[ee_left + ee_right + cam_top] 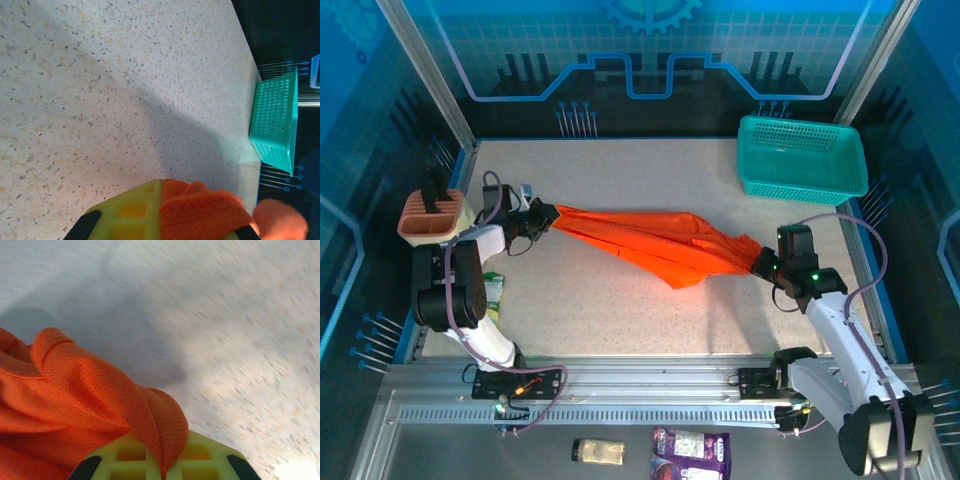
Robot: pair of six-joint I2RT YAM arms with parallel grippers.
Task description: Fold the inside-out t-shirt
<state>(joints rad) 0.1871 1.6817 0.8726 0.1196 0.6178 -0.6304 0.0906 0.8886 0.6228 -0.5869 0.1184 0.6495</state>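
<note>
Both jaws pinching ends of orange t-shirt [660, 245], stretched, long axis left-right, right end slightly nearer

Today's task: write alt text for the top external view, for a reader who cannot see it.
A bright orange t-shirt is stretched, bunched, between the left gripper, shut on one end, and the right gripper, shut on the other. Below is a speckled table, with a teal mesh basket at its far right corner.
</note>
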